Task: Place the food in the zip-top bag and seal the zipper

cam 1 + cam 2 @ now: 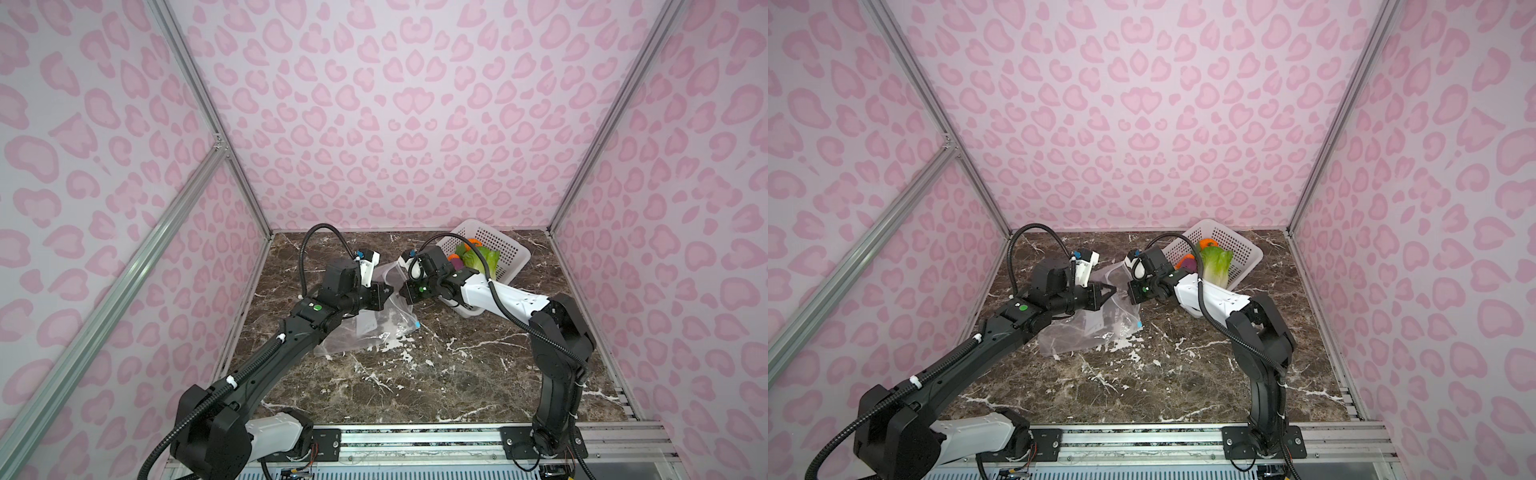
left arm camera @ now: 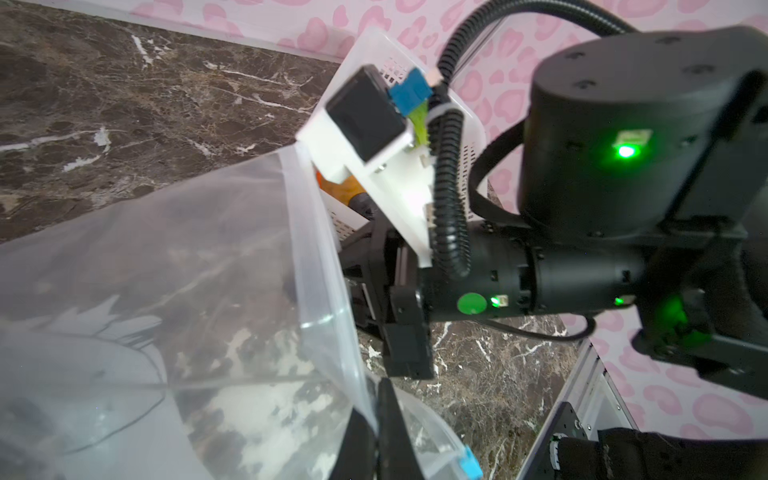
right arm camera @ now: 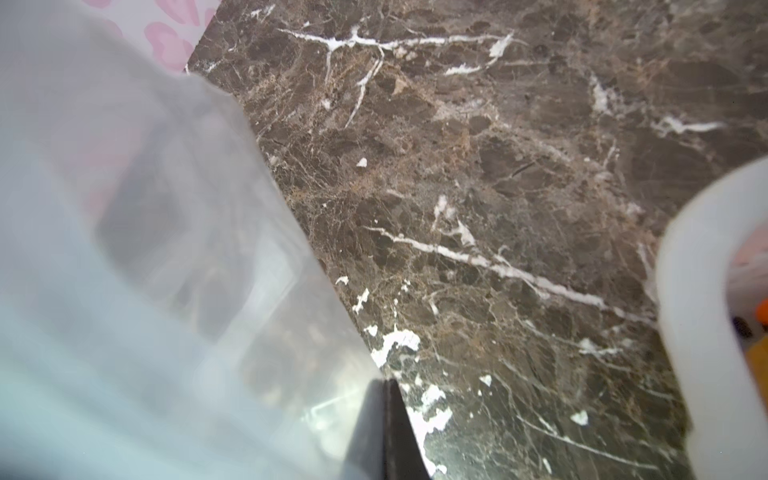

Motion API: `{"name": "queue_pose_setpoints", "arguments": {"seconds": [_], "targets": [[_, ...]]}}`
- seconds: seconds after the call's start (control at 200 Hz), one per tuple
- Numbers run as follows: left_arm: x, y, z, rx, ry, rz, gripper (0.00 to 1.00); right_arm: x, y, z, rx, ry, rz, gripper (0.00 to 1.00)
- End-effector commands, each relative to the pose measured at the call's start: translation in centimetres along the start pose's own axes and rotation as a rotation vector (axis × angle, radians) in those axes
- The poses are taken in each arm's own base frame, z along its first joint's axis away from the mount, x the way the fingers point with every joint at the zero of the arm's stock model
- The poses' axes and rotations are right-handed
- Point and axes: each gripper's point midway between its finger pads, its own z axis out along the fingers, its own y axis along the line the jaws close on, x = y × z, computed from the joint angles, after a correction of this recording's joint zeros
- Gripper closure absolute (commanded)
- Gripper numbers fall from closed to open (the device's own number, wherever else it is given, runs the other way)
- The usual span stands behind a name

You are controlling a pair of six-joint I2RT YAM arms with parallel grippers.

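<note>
The zip-top bag (image 1: pixel 374 328) is pinched at its rim by left claw (image 1: pixel 388 291) and right claw (image 1: pixel 405 293), jaws closed on film, mid-tabletop (image 1: pixel 415 386). The food (image 1: pixel 484 259) is held in the basket (image 1: pixel 503 245) at the far-right corner, nearest the right claw.

Black-and-white arms (image 1: pixel 266 362), ribbed black cables (image 2: pixel 448 178), green LEDs (image 2: pixel 625 150), white zip ties (image 1: pixel 231 381).

A white perforated basket (image 1: pixel 503 245) sits far right on the brown marble tabletop (image 1: pixel 415 374), enclosed by pink spotted walls (image 1: pixel 374 104).

Lab booth: aluminium frame (image 1: pixel 195 83), printed walls (image 1: pixel 415 124)
</note>
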Motion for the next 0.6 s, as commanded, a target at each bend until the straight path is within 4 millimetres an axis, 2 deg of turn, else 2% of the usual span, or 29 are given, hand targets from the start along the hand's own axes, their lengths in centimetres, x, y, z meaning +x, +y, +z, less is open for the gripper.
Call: {"name": "queue_pose_setpoints", "arguments": {"seconds": [0.0, 0.055, 0.1, 0.22, 0.31, 0.375, 0.465, 0.595], "targets": [[-0.3, 0.7, 0.2, -0.027, -0.002, -0.011, 0.98, -0.3, -0.8, -1.7, 0.065, -0.033, -0.007, 0.72], [-0.2, 0.6, 0.4, -0.02, 0.009, -0.009, 0.98, -1.1, -0.7, -3.3, 0.088, -0.07, -0.023, 0.61], [-0.1, 0.5, 0.5, -0.013, 0.016, -0.01, 0.98, -1.6, -0.7, -4.6, 0.112, -0.096, -0.037, 0.57], [0.2, 0.6, 0.7, -0.009, 0.027, -0.017, 0.98, -2.8, -0.1, -8.1, 0.133, -0.158, -0.06, 0.56], [0.5, 0.5, 1.0, 0.004, 0.042, -0.024, 0.98, -3.2, 1.3, -9.2, 0.075, -0.19, -0.043, 0.59], [0.6, 0.4, 1.3, 0.015, 0.052, -0.033, 0.98, -3.2, 2.6, -8.9, -0.002, -0.202, -0.018, 0.67], [0.8, 0.2, 1.5, 0.033, 0.062, -0.042, 0.98, -2.9, 4.5, -7.3, -0.1, -0.191, 0.013, 0.79], [0.6, 0.0, 1.3, 0.042, 0.048, -0.042, 0.98, -2.3, 5.2, -3.7, -0.168, -0.15, 0.062, 0.83]]}}
